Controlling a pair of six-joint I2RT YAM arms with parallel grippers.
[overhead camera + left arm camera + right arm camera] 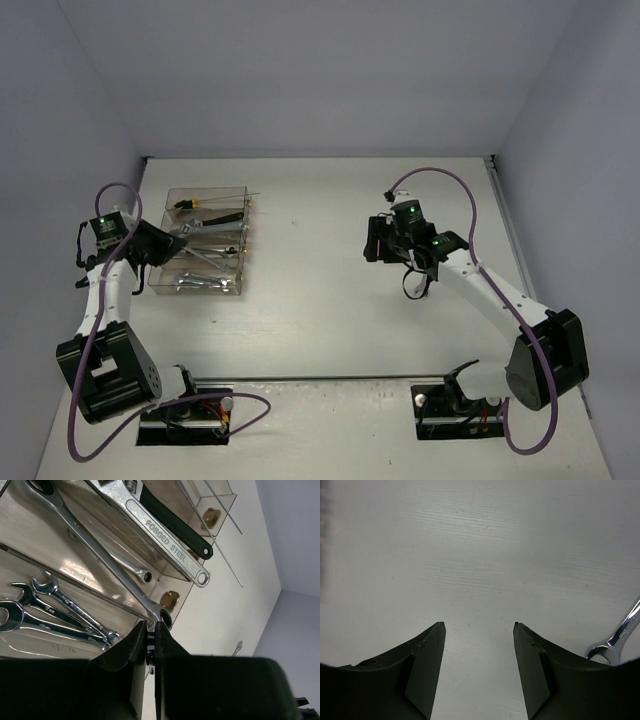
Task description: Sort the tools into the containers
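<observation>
Pale matte table (330,310) between plain bluish walls (300,70). Left gripper (151,625) pinched narrow at the clear bins (206,190), far left. The right gripper (479,624) is spread wide above the table.

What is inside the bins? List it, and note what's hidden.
In the bins: an adjustable wrench lying over a black-handled tool, a long wrench, small wrenches and a yellow-handled rod. Anything beneath these overlapping tools is covered.

Long silver combination wrench (100,554) is cut off at the top edge, its ring end partly hidden by black left gripper (151,629). Silver open-end wrench (622,635) is cut off at the right edge and partly covered by right gripper (479,627). Small silver tools (200,283) in clear plastic bins (208,189) cannot be told apart from above.
</observation>
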